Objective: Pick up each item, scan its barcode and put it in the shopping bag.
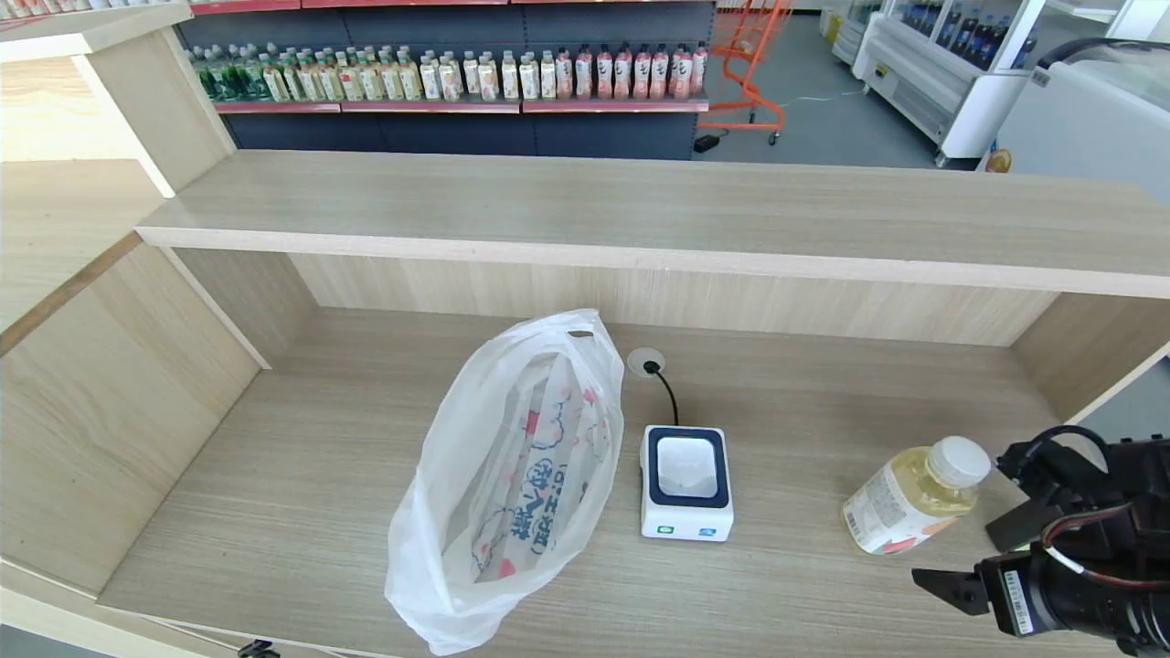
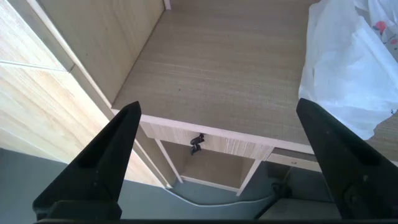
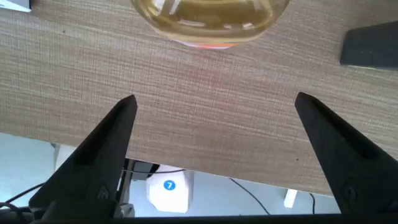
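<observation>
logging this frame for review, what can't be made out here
Head view: the pink-and-blue print on the white translucent plastic shopping bag is creased by the folds; its full wording is unclear.
Right wrist view: the clear plastic bottle of yellow drink is cut off by the frame edge, cap and label unseen.
Head view: the bottle's label print is too small to read.

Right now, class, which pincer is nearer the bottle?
Right. The right pincer hangs open just short of the bottle; the left pincer is away beyond the shopping bag.
</observation>
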Controlling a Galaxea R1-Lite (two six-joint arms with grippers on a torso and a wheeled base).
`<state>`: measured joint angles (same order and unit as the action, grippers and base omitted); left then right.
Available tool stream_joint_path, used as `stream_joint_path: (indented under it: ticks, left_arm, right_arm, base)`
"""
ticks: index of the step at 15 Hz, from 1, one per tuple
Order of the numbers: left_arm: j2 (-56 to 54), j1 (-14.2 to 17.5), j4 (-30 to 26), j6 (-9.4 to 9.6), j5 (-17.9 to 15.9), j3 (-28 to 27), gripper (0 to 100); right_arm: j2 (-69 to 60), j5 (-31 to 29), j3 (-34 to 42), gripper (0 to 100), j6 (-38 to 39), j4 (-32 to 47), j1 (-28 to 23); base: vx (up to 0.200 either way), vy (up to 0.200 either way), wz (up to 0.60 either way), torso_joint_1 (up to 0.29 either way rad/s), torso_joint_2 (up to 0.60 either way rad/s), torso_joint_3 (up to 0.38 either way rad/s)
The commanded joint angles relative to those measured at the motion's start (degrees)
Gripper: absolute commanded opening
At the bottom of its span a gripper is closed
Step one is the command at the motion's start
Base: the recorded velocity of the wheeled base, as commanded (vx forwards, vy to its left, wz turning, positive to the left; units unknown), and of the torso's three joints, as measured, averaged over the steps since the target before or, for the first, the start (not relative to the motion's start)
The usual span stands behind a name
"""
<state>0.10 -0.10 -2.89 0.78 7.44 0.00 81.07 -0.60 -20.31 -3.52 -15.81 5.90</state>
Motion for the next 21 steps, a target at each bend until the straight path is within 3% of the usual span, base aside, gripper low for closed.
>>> stream_joint_path:
  ticks: [1, 7, 11, 21]
  left_arm:
    - [0.0, 0.0, 0.0, 0.01, 0.0, 0.0, 100]
    - [0.0, 0.0, 0.0, 0.01, 0.0, 0.0, 100]
    - [0.0, 0.0, 0.0, 0.01, 0.0, 0.0, 100]
    - [0.0, 0.0, 0.0, 0.01, 0.0, 0.0, 100]
  right_arm:
    - [7.5, 0.0, 0.3, 100, 0.9, -4.6, 0.3]
    - [15.0, 0.0, -0.1, 100, 1.0, -18.3, 1.5]
    - [15.7, 0.1, -0.1, 100, 1.0, -20.6, 3.7]
    - [20.4, -2.3, 0.3, 100, 0.0, -35.5, 5.3]
  base:
    - [0.000, 0.000, 0.00, 0.000, 0.00, 0.000]
    - [0.000, 0.000, 0.00, 0.000, 0.00, 0.000]
    - [0.000, 0.000, 0.00, 0.000, 0.00, 0.000]
    - [0.000, 0.000, 0.00, 0.000, 0.00, 0.000]
